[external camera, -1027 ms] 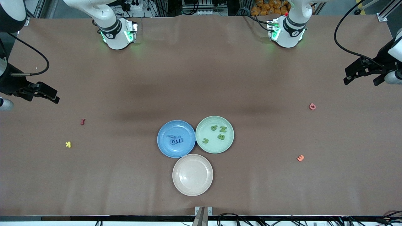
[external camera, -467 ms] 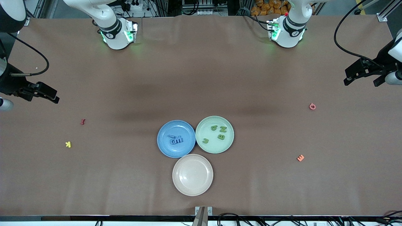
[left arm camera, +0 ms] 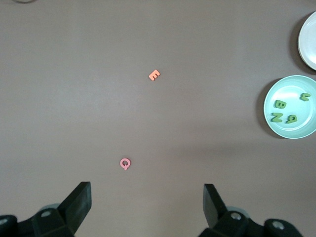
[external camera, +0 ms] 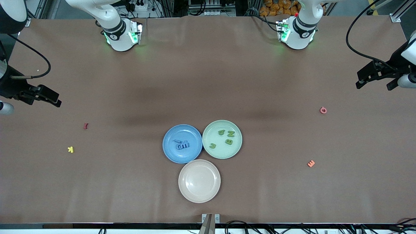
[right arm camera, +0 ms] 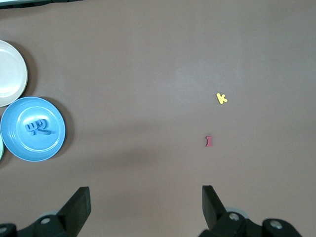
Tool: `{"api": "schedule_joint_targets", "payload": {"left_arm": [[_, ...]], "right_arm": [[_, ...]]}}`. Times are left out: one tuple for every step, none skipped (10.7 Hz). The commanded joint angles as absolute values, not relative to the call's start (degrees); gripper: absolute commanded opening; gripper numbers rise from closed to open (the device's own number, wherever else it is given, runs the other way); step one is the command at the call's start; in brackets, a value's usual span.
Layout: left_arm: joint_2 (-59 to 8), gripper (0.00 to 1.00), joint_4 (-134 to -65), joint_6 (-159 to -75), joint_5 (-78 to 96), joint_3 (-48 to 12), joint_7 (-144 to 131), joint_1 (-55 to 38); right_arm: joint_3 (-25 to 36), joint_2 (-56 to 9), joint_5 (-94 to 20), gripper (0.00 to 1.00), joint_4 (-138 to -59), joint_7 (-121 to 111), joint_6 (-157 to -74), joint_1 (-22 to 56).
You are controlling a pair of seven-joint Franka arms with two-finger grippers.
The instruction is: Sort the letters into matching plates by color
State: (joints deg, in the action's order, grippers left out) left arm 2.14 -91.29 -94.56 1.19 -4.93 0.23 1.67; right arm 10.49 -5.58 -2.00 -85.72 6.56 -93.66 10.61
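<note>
- Letters sit partly sorted: blue and green ones are in plates mid-table, four loose ones lie on the brown table (external camera: 208,81).
- Beige plate (external camera: 199,181) is nearest the front camera, nothing in it; it touches or nearly touches the two plates just above it in the front view.
- Orange letter E (external camera: 311,163) lies on the table toward the left arm's end, well apart from the plates.
- Yellow letter K (external camera: 70,149) lies toward the right arm's end, a little farther from the camera than the E.
- Blue plate (external camera: 182,143) holds a clump of blue letters (external camera: 182,144), bunched and overlapping; count unclear.
- Pale green plate (external camera: 222,139) sits beside the blue one, toward the left arm's end; it holds four green letters (external camera: 228,141), spread apart.
- Dark red letter I (external camera: 85,125) lies near the K, farther from the camera.
- Pink letter Q (external camera: 323,110) lies toward the left arm's end, farther than the E.
- Right gripper (external camera: 52,97) hangs over bare table at the right arm's end, fingers spread wide, nothing between them; arm waits.
- Left gripper (external camera: 373,78) hangs over bare table at the left arm's end, fingers spread wide, nothing held; arm waits.
</note>
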Motion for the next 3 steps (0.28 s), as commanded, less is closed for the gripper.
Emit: {"api": "schedule_joint_targets", "payload": {"left_arm": [[2.37, 1.00, -91.58, -95.27, 0.35, -5.27, 1.58, 2.11], [2.37, 1.00, -91.67, -95.53, 0.35, -5.27, 1.58, 2.20], [2.37, 1.00, -91.67, -95.54, 0.35, -5.27, 1.76, 2.20]], "right_arm": [[10.63, -4.92, -0.88, 1.00, -85.78, 7.82, -93.43, 10.90], [10.63, -4.92, -0.88, 1.00, -85.78, 7.82, -93.51, 10.90], [10.63, -4.92, -0.88, 1.00, -85.69, 7.82, -93.52, 10.90]]}}
